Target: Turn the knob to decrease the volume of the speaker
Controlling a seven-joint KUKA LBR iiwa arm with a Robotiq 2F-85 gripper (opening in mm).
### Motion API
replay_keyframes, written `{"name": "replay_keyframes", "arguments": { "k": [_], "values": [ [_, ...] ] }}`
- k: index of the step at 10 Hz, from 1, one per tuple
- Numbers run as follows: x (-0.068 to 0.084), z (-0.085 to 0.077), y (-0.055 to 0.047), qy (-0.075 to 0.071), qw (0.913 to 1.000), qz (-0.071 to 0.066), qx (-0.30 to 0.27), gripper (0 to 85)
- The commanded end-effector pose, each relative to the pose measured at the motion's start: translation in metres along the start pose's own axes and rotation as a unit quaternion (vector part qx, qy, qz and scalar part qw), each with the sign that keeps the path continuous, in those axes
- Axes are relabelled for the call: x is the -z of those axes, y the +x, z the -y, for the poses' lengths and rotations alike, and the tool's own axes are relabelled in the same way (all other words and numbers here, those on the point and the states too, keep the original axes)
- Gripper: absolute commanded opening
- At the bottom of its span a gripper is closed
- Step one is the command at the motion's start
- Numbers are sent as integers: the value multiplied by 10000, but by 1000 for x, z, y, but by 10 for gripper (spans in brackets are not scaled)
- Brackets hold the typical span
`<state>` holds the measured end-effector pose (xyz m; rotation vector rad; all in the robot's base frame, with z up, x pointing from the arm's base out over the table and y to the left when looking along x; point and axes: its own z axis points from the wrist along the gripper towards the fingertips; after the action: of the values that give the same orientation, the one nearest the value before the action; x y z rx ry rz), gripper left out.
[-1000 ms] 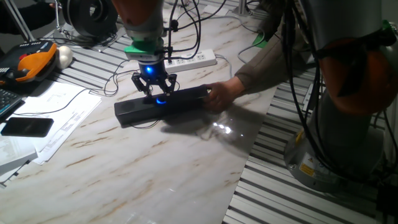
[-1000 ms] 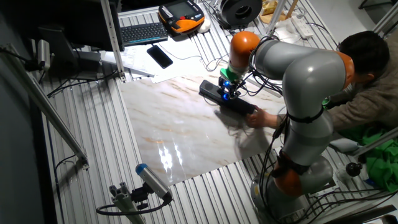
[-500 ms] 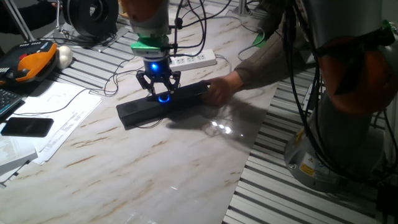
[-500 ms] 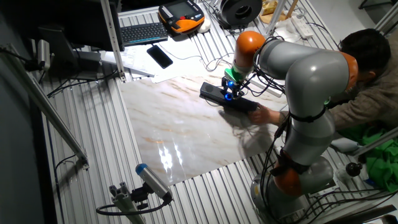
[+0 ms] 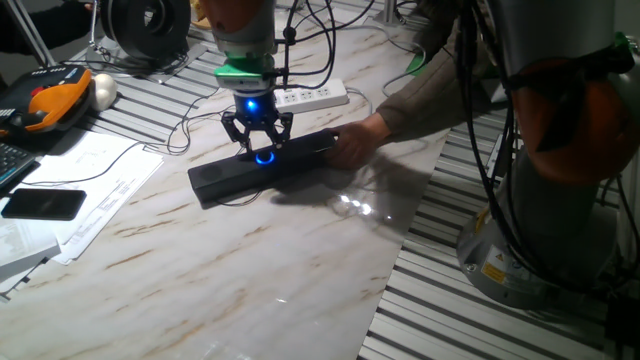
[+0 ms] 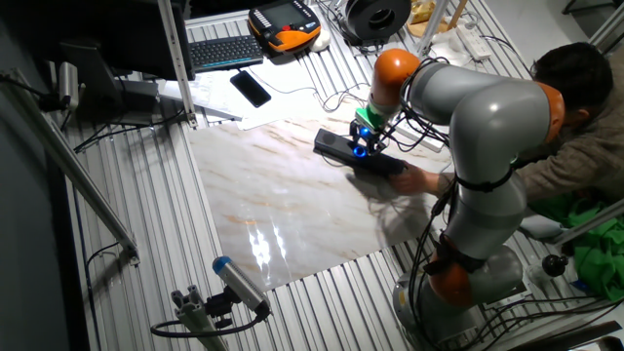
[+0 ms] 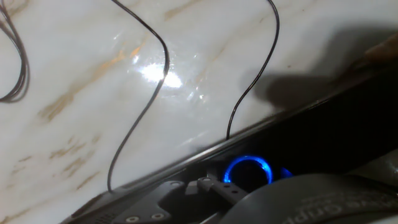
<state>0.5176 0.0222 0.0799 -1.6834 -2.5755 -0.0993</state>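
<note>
Our gripper (image 5: 258, 140) hangs straight above the knob (image 5: 264, 156), its fingers splayed on either side of the blue ring; we cannot tell whether they touch it, so we read them as apart. The knob sits mid-length on the speaker (image 5: 225, 178), which lies slantwise on the marble table (image 5: 250, 270), a person's hand (image 5: 352, 146) steadying its right end. We judge the approach nearly done: next we must descend, close on the dial and twist the way that lowers volume. The hand view shows the glowing ring (image 7: 248, 170) and thin cables (image 7: 252, 81) on the marble; the other fixed view shows the whole arm (image 6: 478, 107).
</note>
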Motion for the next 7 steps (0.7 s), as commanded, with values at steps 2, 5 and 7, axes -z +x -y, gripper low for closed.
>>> {"name": "replay_keyframes", "arguments": {
  "k": [2,5,7],
  "values": [
    [-1,2,0,-40,10000,15,37,510],
    [-3,2,2,-91,9999,13,60,340],
    [-5,3,6,-113,9999,39,44,340]
  ]
}}
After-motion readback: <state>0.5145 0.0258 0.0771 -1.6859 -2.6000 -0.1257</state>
